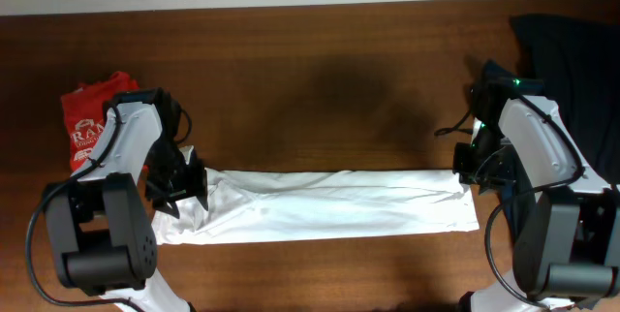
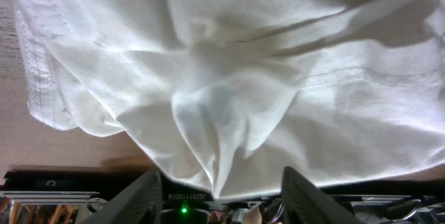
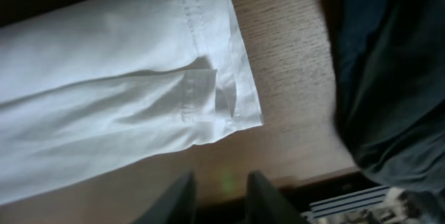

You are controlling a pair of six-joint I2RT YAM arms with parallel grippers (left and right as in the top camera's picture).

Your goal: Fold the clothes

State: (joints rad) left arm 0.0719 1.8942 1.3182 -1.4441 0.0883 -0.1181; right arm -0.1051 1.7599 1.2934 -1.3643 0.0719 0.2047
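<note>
A white T-shirt [image 1: 329,205] lies as a long, narrow folded strip across the front of the table. My left gripper [image 1: 179,191] is at its left end. In the left wrist view its fingers [image 2: 226,200] are spread wide and bunched white cloth [image 2: 229,99] lies between and beyond them. My right gripper [image 1: 467,169] is by the strip's right end. In the right wrist view its fingers [image 3: 224,197] stand a little apart over bare wood with nothing between them, just short of the hemmed corner [image 3: 208,92].
A red shirt with white lettering [image 1: 89,123] lies folded at the left behind my left arm. A dark shirt [image 1: 572,55] is heaped at the far right and also shows in the right wrist view [image 3: 389,71]. Bare wood runs just below the strip.
</note>
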